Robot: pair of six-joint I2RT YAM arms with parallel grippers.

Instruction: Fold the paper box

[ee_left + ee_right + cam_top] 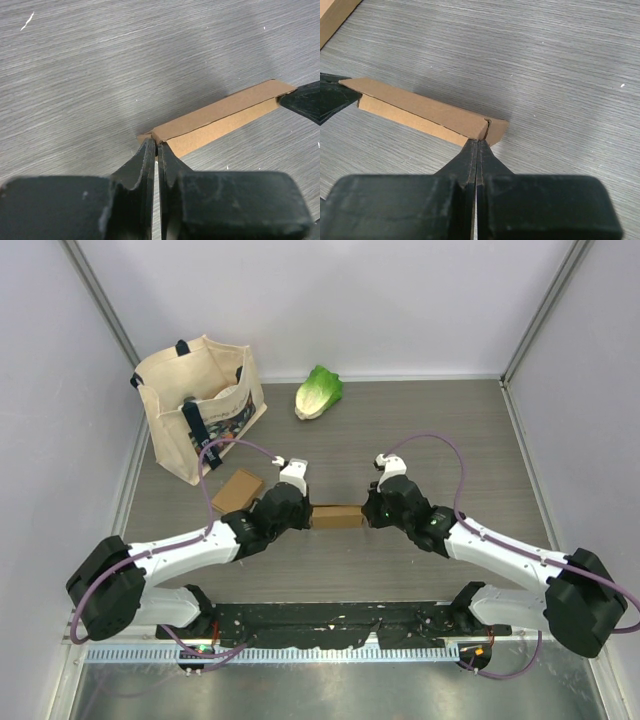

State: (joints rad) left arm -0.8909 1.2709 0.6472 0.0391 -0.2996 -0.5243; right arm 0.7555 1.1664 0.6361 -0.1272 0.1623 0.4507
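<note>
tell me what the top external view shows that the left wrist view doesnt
Only top external: the tote bag, a leafy green vegetable and a second flat cardboard piece by the bag. Only left wrist: the left claw up close, shut on the near corner of the paper box. Both: that box held above the grey table, with the right claw at its far end.

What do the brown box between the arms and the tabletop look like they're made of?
The flat brown box looks like thin matte cardboard: plain kraft colour, crisp folds. The grey table looks like wood-grain laminate, judging by its fine streaks, though it may be real wood.
</note>
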